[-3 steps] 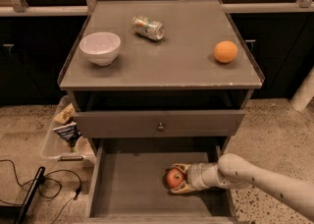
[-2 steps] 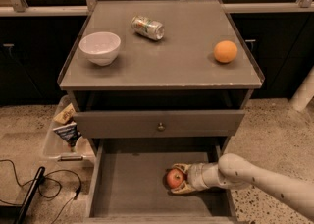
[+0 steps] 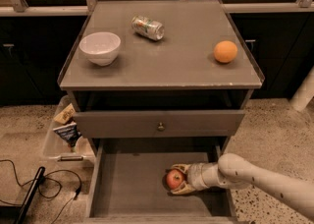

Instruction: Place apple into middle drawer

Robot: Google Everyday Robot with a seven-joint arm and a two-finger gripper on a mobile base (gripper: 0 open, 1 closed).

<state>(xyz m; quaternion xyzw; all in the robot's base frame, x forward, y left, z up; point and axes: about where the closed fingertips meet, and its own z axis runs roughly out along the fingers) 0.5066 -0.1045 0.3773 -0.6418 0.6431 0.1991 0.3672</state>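
The red apple [image 3: 174, 179] sits low in the open middle drawer [image 3: 127, 183], a wide shallow grey box pulled out under the cabinet. My gripper [image 3: 179, 180] reaches in from the right on a white arm, and its tan fingers [image 3: 182, 189] are opening around the apple from above and below. The apple is on or just above the drawer floor, right of centre.
A grey drawer front with a brass knob [image 3: 160, 126] is above the open drawer. On the cabinet top stand a white bowl [image 3: 99, 47], a lying can [image 3: 147, 27] and an orange fruit [image 3: 225, 51]. A clear bin of packets [image 3: 66, 130] and black cables [image 3: 34, 188] are on the floor at left.
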